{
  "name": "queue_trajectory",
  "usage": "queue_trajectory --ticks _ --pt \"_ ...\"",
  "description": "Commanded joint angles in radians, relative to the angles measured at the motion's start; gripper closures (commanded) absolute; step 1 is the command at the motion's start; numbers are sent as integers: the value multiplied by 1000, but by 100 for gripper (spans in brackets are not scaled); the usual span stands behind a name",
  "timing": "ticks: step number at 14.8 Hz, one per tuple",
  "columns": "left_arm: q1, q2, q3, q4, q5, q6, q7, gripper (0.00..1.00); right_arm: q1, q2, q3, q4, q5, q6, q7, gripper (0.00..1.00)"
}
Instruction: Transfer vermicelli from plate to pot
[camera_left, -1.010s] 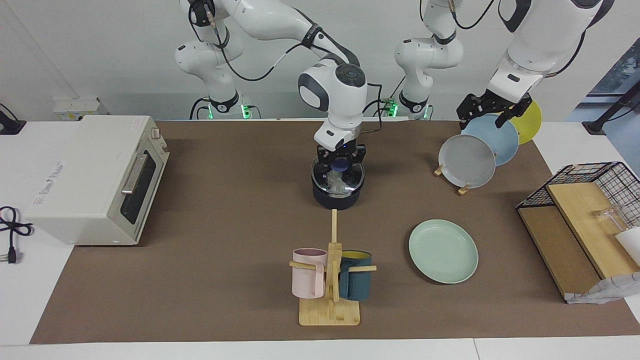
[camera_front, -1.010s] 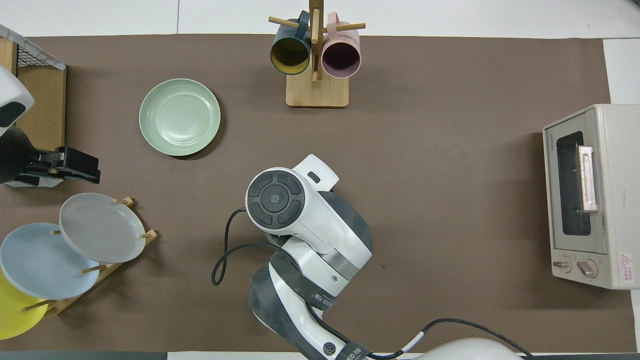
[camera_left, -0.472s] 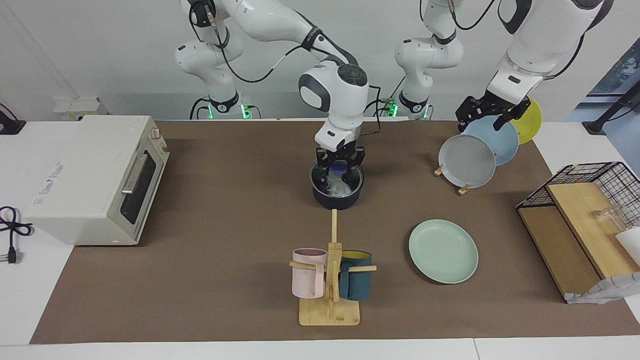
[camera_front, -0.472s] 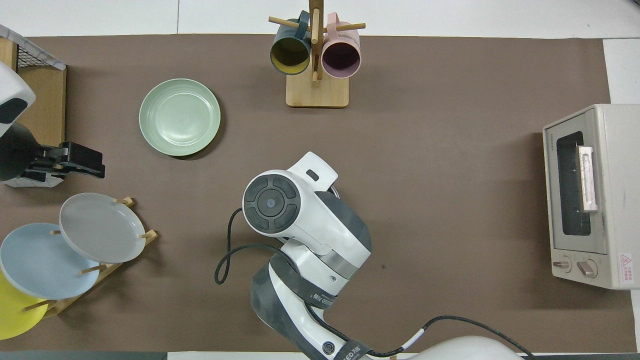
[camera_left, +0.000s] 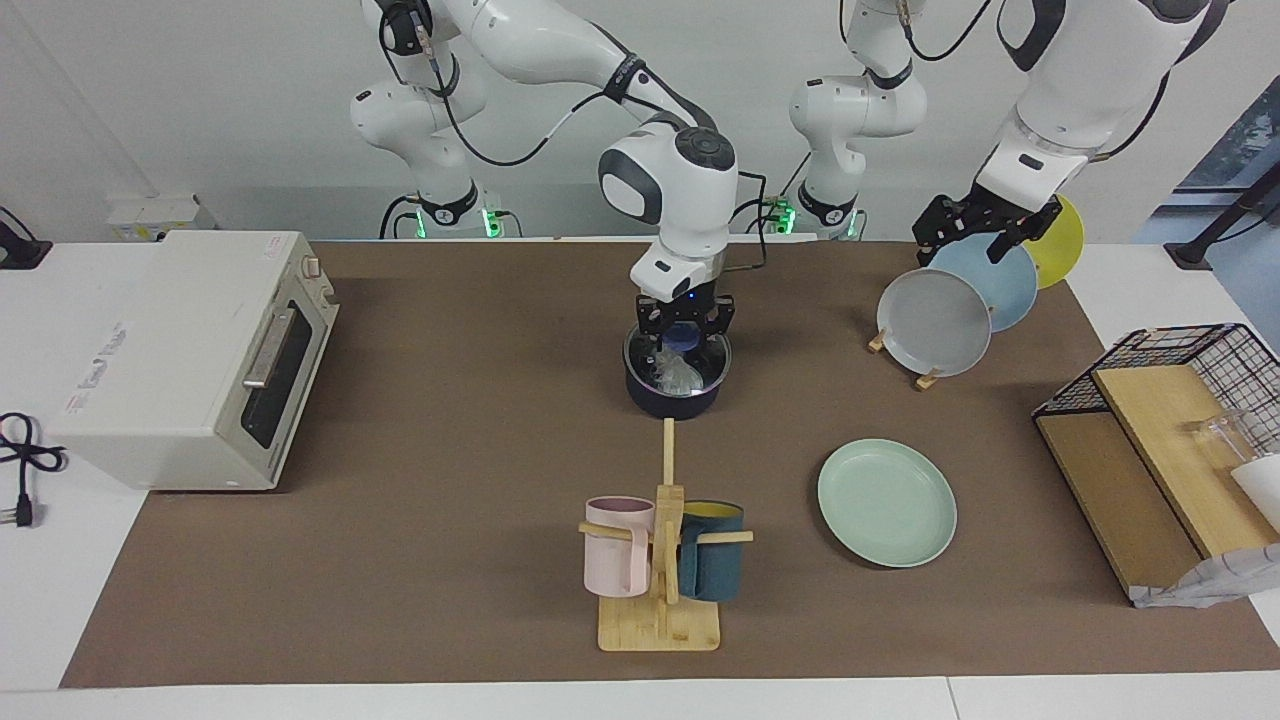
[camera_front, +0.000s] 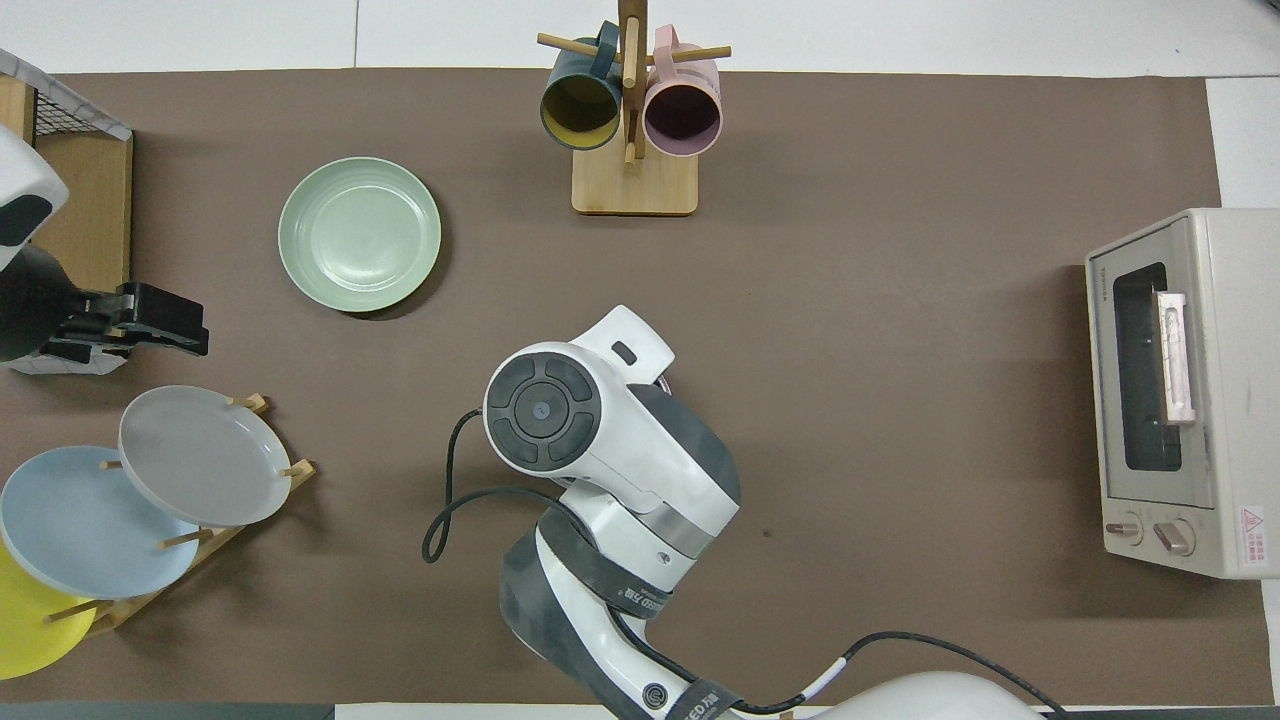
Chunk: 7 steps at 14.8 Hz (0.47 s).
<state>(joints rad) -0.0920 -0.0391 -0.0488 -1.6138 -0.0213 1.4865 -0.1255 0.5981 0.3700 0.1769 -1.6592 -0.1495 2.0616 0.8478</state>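
Observation:
The dark navy pot (camera_left: 676, 392) stands mid-table. The whitish, glossy vermicelli (camera_left: 679, 374) lies inside it. My right gripper (camera_left: 685, 330) hangs just above the pot's rim with its fingers closed on the vermicelli. In the overhead view the right arm (camera_front: 600, 440) hides the pot and the vermicelli. The mint-green plate (camera_left: 887, 502) lies bare, farther from the robots than the pot and toward the left arm's end; it also shows in the overhead view (camera_front: 359, 234). My left gripper (camera_left: 985, 228) waits in the air over the plate rack and also shows in the overhead view (camera_front: 150, 322).
A wooden rack holds a grey plate (camera_left: 933, 322), a light-blue plate (camera_left: 1000, 275) and a yellow plate (camera_left: 1062, 240). A mug tree (camera_left: 660, 560) with a pink mug and a teal mug stands farther out than the pot. A toaster oven (camera_left: 190, 355) and a wire basket (camera_left: 1170, 420) stand at the table's ends.
My right gripper has stayed just above the pot, and the vermicelli stays in the pot. My left gripper has drifted slightly sideways.

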Motion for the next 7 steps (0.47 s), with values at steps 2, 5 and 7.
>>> queue_trajectory --ticks 2,5,7 --pt "15 -4 -5 -9 -11 -5 -2 0 0 17 4 10 -18 31 30 21" --pt "17 -2 -5 -9 -6 -12 -2 0 -12 7 3 12 -18 9 25 0" --pt "21 -8 -14 -9 -6 -9 0 0 -40 -25 0 16 -18 -24 14 0"
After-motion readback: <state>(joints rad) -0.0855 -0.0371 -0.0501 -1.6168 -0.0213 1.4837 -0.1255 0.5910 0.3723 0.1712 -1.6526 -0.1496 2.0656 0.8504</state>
